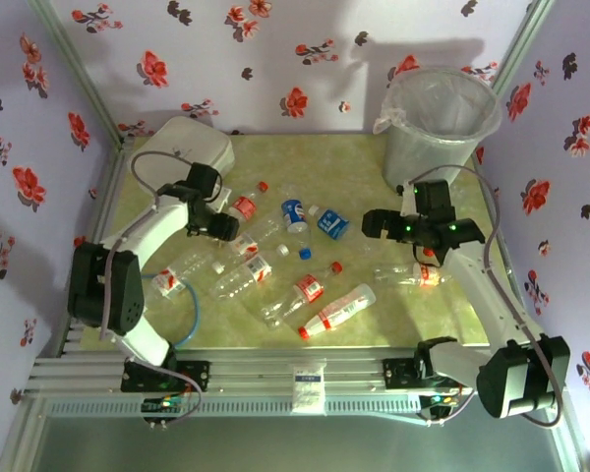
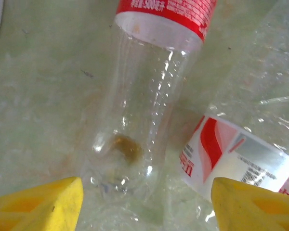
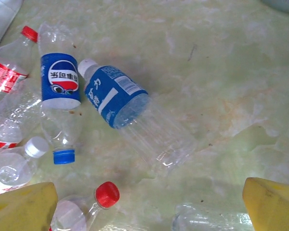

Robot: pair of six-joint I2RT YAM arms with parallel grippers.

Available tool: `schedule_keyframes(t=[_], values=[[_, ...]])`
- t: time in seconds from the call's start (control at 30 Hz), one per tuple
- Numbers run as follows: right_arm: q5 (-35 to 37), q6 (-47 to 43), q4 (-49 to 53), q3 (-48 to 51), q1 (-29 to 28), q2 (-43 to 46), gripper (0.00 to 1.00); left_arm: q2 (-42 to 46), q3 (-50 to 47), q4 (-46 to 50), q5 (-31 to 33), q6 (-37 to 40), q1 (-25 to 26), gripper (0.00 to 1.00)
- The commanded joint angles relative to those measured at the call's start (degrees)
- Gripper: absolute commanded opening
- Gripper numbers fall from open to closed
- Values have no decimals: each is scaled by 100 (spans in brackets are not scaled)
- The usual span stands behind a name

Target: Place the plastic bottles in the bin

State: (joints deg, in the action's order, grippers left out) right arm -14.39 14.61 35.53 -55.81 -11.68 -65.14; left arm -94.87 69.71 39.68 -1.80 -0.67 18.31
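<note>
Floral-papered walls close in a pale green marbled counter (image 1: 364, 167). The plastic bottles (image 1: 336, 311) lie scattered across its middle, well apart from the bin (image 1: 428, 147) in the far right corner. The step in hand looks like a pick: the left claw (image 2: 147, 192) is released, its yellow fingers (image 2: 48, 204) either side of a clear red-labelled bottle (image 2: 149, 96), not pressing it. Next it must clench on that bottle alone, sparing the neighbouring bottle (image 2: 241, 154) just beside. The right claw (image 3: 149, 204) hangs released above other bottles.
</note>
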Motion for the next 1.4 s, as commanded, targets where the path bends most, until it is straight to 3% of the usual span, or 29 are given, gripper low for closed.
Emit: schedule_keyframes(t=[0.0,0.4,0.53,0.67,0.97,1.07,1.13,1.23,1.37], values=[[-186,-35,239,-291,-14,5,99,-400,363,4,-190,263,-52,73],[-45,-115,259,-491,-2,-145,99,-1588,1172,109,-257,348,-88,68],[33,-119,280,-587,-4,-105,99,-1797,1380,163,-269,388,-87,62],[83,-68,240,-631,-4,-61,99,-1821,1580,260,-270,462,-95,51],[-65,327,8,-865,-17,118,99,-1032,2284,612,-262,237,-87,43],[-718,1020,-915,-601,-44,235,99,-550,2318,573,-312,-278,-44,41],[-1114,1717,-1972,-274,-204,235,99,-103,2033,244,-827,-786,123,41],[-1157,2203,-2862,-150,-650,9,99,464,1287,-735,-1673,-1613,508,40],[-1048,2341,-3093,-416,-1130,-434,99,857,250,-2336,-2453,-3005,859,37]])
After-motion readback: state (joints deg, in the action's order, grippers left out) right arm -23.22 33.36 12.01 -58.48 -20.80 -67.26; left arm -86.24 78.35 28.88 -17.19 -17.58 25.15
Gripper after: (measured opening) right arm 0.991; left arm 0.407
